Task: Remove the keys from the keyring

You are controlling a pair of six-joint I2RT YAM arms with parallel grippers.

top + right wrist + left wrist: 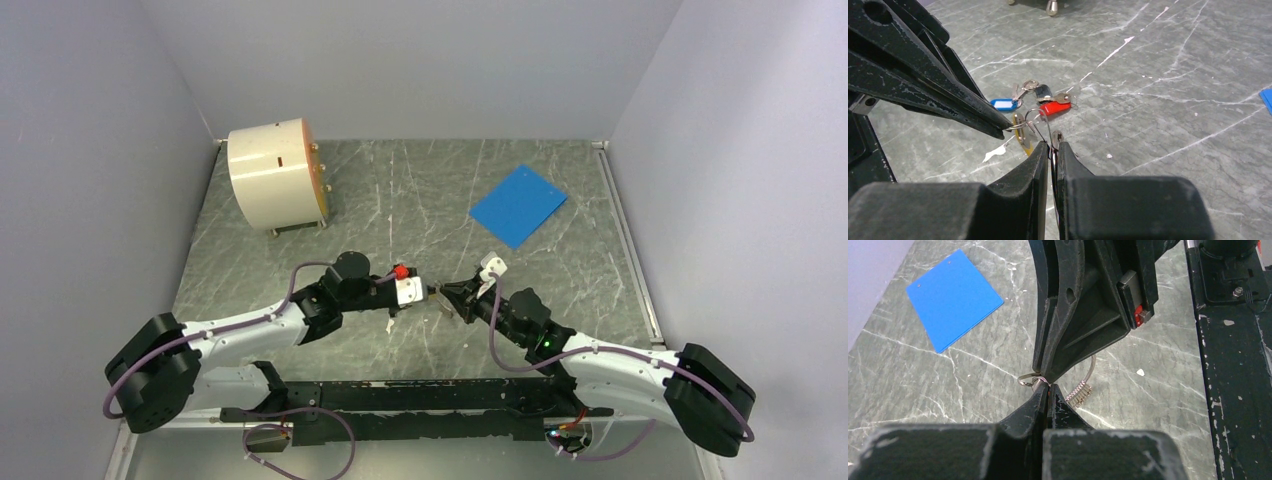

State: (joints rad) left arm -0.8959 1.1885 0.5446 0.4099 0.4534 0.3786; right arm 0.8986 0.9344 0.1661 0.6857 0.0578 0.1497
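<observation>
Silvery wire keyring (1093,371): light, springy, slick. Clamped by right end effector, nearly closed; left end effector (1047,386), fully closed, holds orange-yellow key's small ring. Best held on wire, not dangling orange-yellow key (1023,139).

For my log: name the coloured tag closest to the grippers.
The orange-yellow tag, right beside the keyring; the blue tag and red tag lie farther off.

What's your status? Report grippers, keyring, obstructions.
Left gripper shut on yellow key's small ring, right gripper shut on keyring. Yellow key on it; red key, blue key on table. Nothing blocking.
</observation>
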